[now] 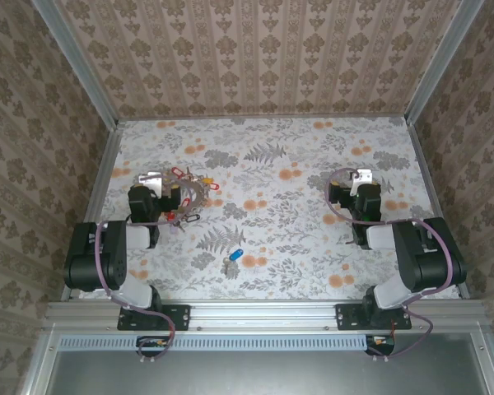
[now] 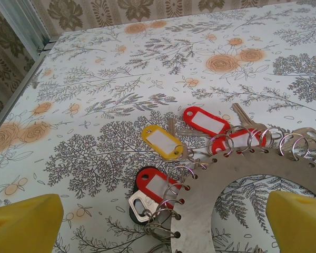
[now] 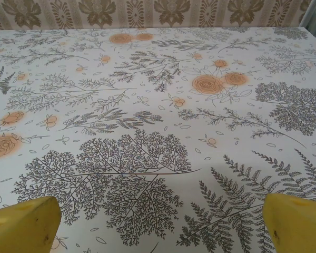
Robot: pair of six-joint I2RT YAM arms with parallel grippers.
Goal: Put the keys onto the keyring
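keyring (image 2: 237,168) on the left, left gripper (image 2: 164,216) wide over it; blue-headed key (image 1: 235,254) apparently loose, unthreaded; right gripper (image 3: 158,224) wide, empty.

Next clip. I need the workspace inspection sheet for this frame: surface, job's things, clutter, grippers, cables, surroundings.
Surface: table under a floral cloth, lying flat.
Job's things: keyring lies flat on the left side, with a yellow tag and a red tag among the keys on its small rings; blue key lies loose near the front middle, apart from the keyring.
Clutter: nothing seen.
Grippers: left gripper open, over the keyring; right gripper open, over bare cloth.
Cables: purple cable loops along each arm.
Surroundings: wallpapered walls on three sides; metal rail in front.
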